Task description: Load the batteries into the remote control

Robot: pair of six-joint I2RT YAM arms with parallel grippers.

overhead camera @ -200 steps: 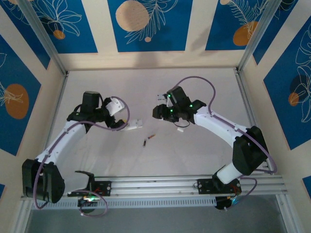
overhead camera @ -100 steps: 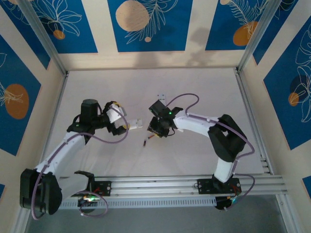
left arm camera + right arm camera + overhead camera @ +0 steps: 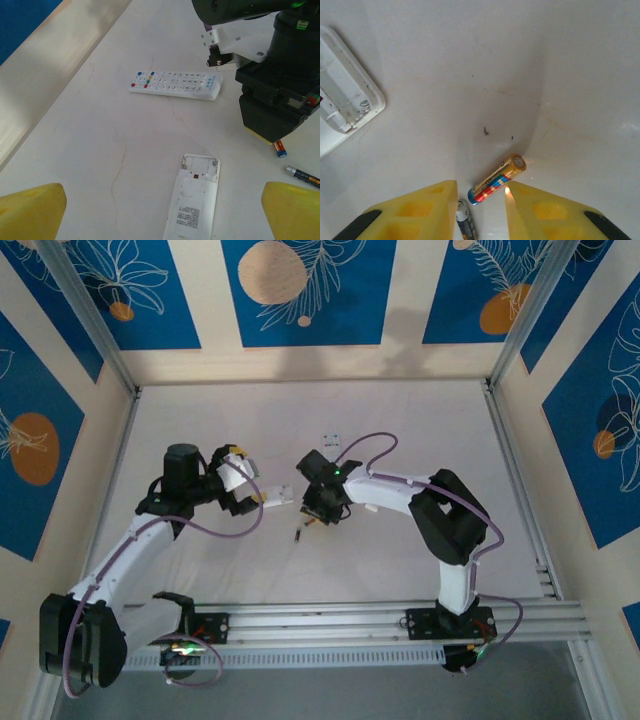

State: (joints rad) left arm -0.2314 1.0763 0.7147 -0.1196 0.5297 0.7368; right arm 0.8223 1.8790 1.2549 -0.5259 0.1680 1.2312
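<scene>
I am straddling the gold battery (image 3: 497, 179) on the table (image 3: 470, 60) by the remote (image 3: 345, 100) with my right gripper (image 3: 481, 197), jaws narrow, clamp unconfirmed; light, stiff, slick, roll-prone, so I am targeting mid-barrel; left gripper (image 3: 162, 206) gaping.

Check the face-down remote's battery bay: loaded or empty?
Empty. The remote lies face down, cover off, bay bare; the gold battery and a dark one lie on the table.

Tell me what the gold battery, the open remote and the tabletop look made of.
Gold battery: likely metal under a glossy printed wrap, going by its sheen. Open remote: matte white moulded plastic, probably. Tabletop: smooth white with hairline cracks, perhaps painted board.
</scene>
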